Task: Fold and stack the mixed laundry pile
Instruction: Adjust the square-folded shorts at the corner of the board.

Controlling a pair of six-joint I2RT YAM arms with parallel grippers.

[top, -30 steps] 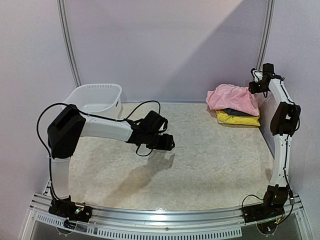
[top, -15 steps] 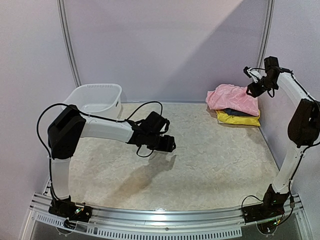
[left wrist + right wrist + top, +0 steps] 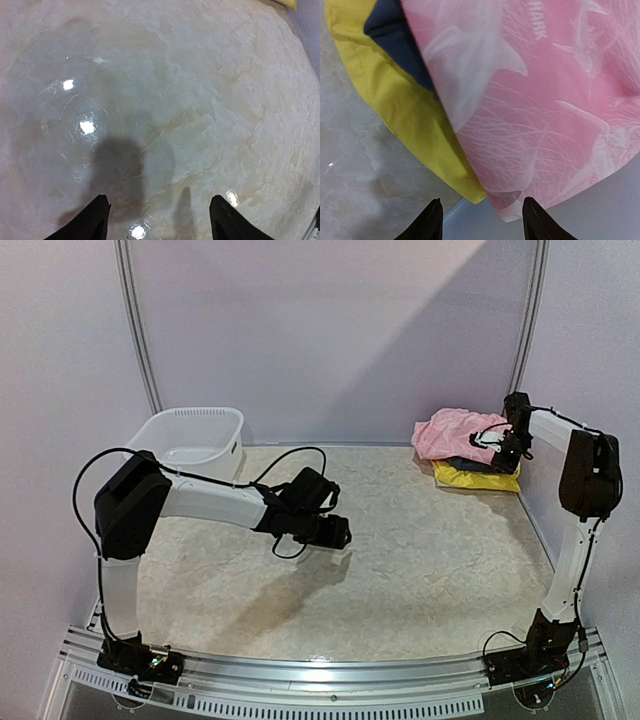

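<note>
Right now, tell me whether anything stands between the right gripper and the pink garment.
Nothing visible does. The right gripper hangs over the pink garment, jaws open; that garment lies atop the navy garment and yellow garment.

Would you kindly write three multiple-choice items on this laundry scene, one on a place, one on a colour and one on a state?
1. Where on the table does the laundry stack lie?
A. the middle
B. the far right corner
C. the near left edge

2. What colour is the stack's top garment?
A. green
B. white
C. pink

3. How does the left gripper stand?
A. open over bare table
B. shut on cloth
C. shut and empty

Answers:
1 B, since the top view shows the stack by the far right corner.
2 C, since pink cloth lies over the rest.
3 A, since the left wrist view shows its fingers apart with only table between them.
</note>
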